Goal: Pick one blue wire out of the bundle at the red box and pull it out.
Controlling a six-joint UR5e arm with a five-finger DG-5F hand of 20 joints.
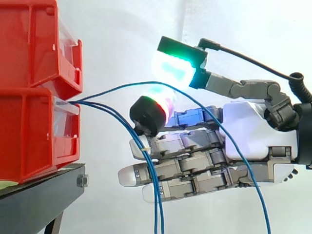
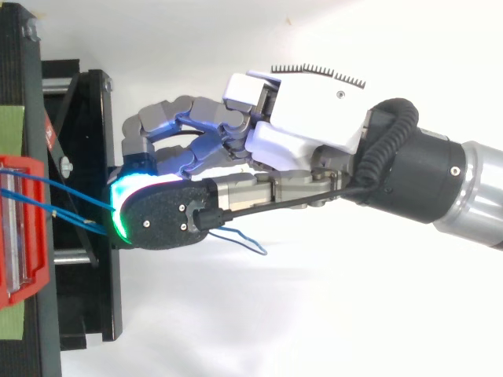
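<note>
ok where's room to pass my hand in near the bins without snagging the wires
Free: the gap above the blue wires, between the upper red bin and the robot hand; also low down, between the black stand and the hanging wires. Crowded: from the lower red bin to the robot hand, where the wires fan out and drop.

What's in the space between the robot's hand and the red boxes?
Just blue wires, running from the lower red box toward the hand; the side view shows it.
</note>
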